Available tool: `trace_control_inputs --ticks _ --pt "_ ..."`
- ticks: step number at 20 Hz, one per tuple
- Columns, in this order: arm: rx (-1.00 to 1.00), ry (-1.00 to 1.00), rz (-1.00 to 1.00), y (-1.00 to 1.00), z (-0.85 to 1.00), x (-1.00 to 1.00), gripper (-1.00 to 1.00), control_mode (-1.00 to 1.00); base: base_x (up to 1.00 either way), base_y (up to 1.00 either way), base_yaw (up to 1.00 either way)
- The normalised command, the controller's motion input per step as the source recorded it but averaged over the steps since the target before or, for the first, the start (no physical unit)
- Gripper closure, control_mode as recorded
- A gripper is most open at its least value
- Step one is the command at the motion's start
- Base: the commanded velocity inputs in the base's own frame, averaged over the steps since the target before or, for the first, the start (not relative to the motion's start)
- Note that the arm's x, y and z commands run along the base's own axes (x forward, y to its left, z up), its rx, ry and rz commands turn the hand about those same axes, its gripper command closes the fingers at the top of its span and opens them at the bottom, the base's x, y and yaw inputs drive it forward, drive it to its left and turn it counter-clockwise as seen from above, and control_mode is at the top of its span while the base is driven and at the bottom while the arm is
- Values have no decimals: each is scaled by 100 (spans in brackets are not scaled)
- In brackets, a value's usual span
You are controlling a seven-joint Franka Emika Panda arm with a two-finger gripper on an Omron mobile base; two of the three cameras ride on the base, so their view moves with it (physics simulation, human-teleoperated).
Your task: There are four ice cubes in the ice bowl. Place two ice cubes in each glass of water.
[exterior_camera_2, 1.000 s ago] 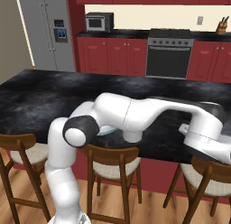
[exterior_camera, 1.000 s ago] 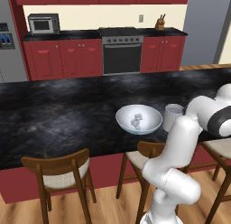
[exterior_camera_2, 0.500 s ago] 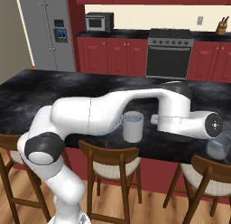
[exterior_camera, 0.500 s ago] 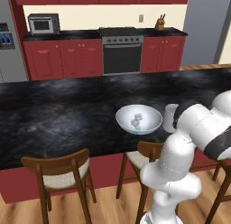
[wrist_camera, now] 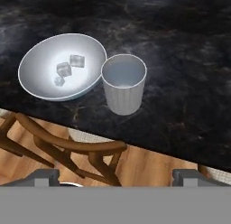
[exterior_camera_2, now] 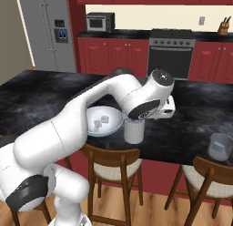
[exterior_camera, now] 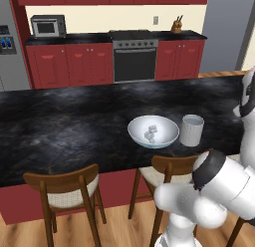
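Ice bowl: the ice bowl (wrist_camera: 43, 78) sits upright on the black marbled counter (wrist_camera: 180, 74), mouth facing up, near the counter's front edge. It also shows in the left base view (exterior_camera: 164, 136) and the right base view (exterior_camera_2: 93, 127).
Ice cubes: the ice cubes (wrist_camera: 67, 69) lie loose on the bowl's floor, close together; three can be told apart in the hand view, one of them (wrist_camera: 77, 61) a little apart toward the rim. In the left base view they read as a small pale cluster (exterior_camera: 151, 133). Their edges are too small to give a heading.
Near glass: a glass of water (wrist_camera: 123, 85) stands just beside the bowl's rim, long axis vertical, open end up. Whether glass and bowl touch cannot be told.
Second glass: another glass (exterior_camera_2: 220, 146) stands upright well apart from the bowl, near the counter's edge in the right base view.
Gripper: the gripper (wrist_camera: 115, 175) hovers out past the counter's front edge, above a wooden chair (wrist_camera: 67, 146). Its finger tips (wrist_camera: 45, 175) sit spread wide with nothing between them.
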Motion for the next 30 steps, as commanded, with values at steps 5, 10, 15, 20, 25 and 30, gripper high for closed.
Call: trace_control_inputs --ticks 5,10,15,20,25,30 --pt "-9 1 0 100 38 0 -100 -100 0 0 0" --pt "-10 18 0 100 49 0 -100 -100 0 0 0" --pt "-1 15 -11 67 3 2 -100 -100 0 0 0" --pt "11 3 -12 26 -7 10 -100 -100 0 0 0" --pt "3 10 -6 64 -15 20 -100 -100 0 0 0" --pt "0 13 0 67 -35 21 -100 -100 0 0 0"
